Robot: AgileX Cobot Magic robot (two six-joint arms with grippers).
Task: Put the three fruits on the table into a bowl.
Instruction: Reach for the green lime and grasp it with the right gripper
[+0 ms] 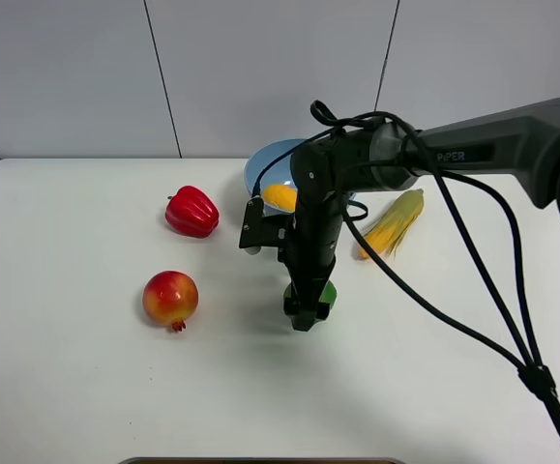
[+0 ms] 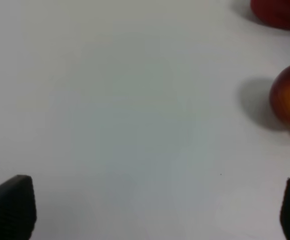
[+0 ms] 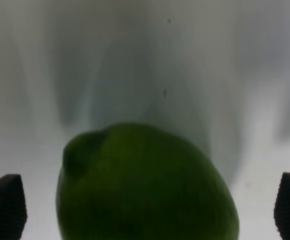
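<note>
Right end effector (image 3: 147, 207) wide around round glossy green lime (image 3: 145, 180) (seemingly untouched); close off-centre, you squirt it across white bench (image 1: 86, 387).

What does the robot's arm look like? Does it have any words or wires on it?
The right arm is a thick, rounded dark grey tube with white letters spelling PIPER on it. Thin black cables loop off it and hang in a bunch. Its black claw is boxy. The left claw shows only two black ribbed fingertips.
</note>
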